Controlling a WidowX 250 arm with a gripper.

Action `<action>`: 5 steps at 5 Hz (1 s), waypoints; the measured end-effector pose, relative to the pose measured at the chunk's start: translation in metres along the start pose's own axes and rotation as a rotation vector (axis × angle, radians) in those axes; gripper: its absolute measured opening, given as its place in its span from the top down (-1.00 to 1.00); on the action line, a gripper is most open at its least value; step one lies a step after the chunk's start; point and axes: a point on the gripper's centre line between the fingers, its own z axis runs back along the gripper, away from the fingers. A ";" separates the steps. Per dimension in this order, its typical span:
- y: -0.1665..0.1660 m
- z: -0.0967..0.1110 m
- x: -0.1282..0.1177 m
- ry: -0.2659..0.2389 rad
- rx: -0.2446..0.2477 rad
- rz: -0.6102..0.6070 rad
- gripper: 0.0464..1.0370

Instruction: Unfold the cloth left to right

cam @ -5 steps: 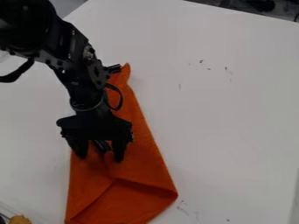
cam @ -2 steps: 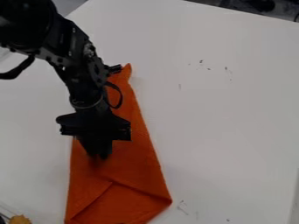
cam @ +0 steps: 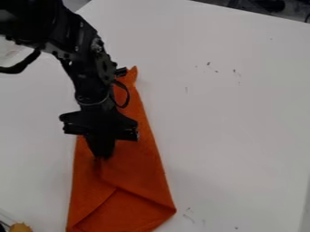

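- One camera view, cam. looking down at a slant on the work surface.
- Hidden: part of the orange cloth (cam: pixel 136 167), under the black gripper (cam: pixel 104 157) and black arm (cam: pixel 88 74).
- Cut off: arm at top L of view; cloth's btm edge at the lower border.
- Hard to make out: exact finger contact, black on black, w/ dark shading on the cloth around the tips.
- Gripper over the cloth's L-ctr part, pointing down; fingers pressed together, apparently pinching cloth, w/ a small pucker at the tips.
- Cloth lying lengthwise L of ctr on the white table (cam: pixel 236 131); narrow pointed end up beside the wrist, wider end at btm; folded, w/ creases meeting near the lower middle, one running to the R corner, one down-L.
- On table: small dark marks (cam: pixel 209 64) upper R of ctr, a few more near the cloth's lower R corner.
- Behind table's far edge, top R: dark objects (cam: pixel 266 5), partly cut off, too unclear to ID.
- Btm L corner: yellowish item (cam: pixel 21 227), cut off by the border, type unclear.
- Count: 1 arm, 1 gripper, 1 cloth, 1 table, 1 yellowish item, 2 black cables, i.e. 1 loop by the wrist (cam: pixel 126 95), 1 curve far L (cam: pixel 24 65); dark objects, no. unclear.
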 end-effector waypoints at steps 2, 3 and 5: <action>-0.027 0.042 0.041 0.014 0.106 -0.150 0.98; -0.049 0.037 0.061 0.007 0.076 -0.250 0.98; -0.076 0.021 0.073 0.007 0.005 -0.346 0.98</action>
